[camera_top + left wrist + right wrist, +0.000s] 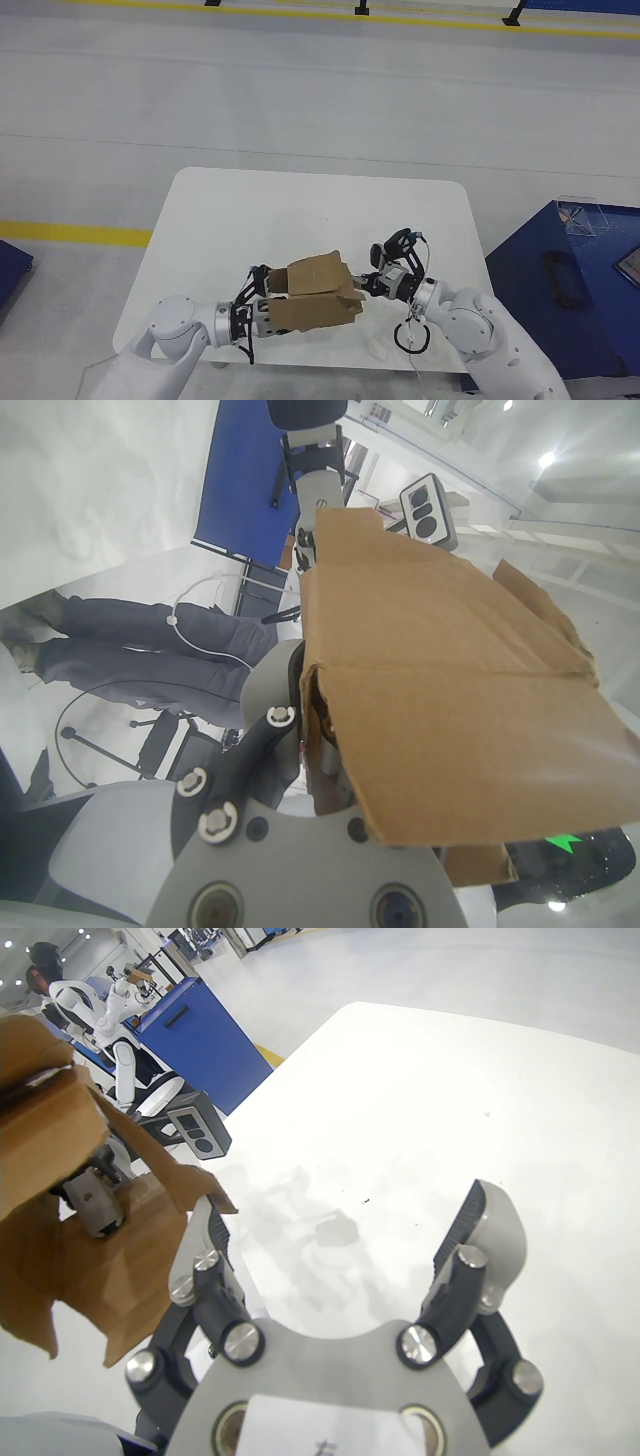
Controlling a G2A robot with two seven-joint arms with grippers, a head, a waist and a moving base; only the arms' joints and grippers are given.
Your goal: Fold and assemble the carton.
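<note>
My right gripper [345,1200] gapes wide and empty, touching a flap of the carton [315,292]. My left gripper [268,288] is shut on the carton, holding it.

Right gripper [346,1195], fingers [495,1223] spread wide

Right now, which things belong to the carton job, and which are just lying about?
Job: carton; left gripper holding it; right gripper, open by its flap; table.
Lying about: blue cabinet; clear stand on it.
</note>
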